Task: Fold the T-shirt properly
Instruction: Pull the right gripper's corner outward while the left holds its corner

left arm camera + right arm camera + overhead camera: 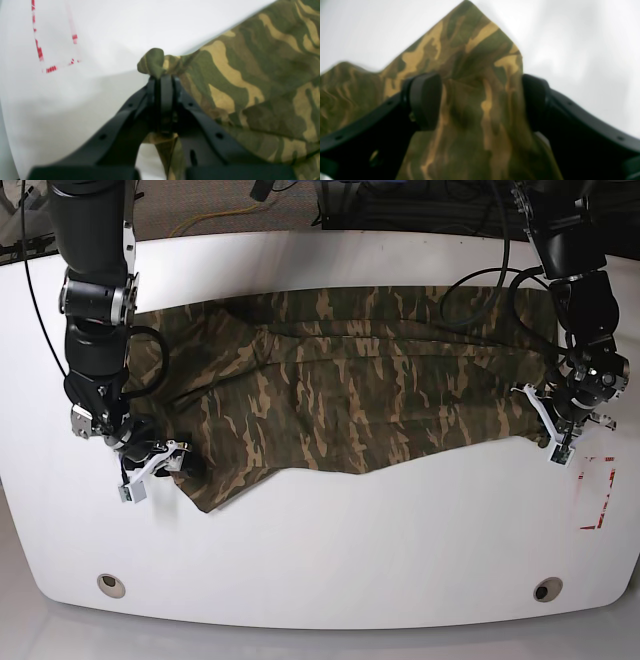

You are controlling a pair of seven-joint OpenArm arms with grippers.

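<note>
In the left wrist view, the left gripper (163, 80) sits at the centre of the frame, its two black jaws pressed together and clenched on a small bunched corner of the T-shirt (250, 82). The pinched tuft of olive cloth pokes up just above the jaw tips. The rest of the camouflage garment fills the right half of the frame, lying on the white table (100, 105). In the upper left, a broken red tape outline (50, 50) marks the tabletop, well apart from the cloth.

In the right wrist view, the right gripper (482, 100) stands with its jaws spread wide, one dark pad at the centre left and the other at the centre right. A peaked flap of the T-shirt (475, 75) lies between them and rises to a point at the top centre; the picture is blurred, and neither pad is pressed against the cloth. More of the garment trails off to the left edge, over the pale table (582, 37).

In the base view, the T-shirt (360, 390) stretches across the middle of the white table (320, 560). The right gripper (160, 460) is at the cloth's lower left corner. The left gripper (560, 425) is at its right edge, just beside the red tape outline (597, 492) at the lower right.
</note>
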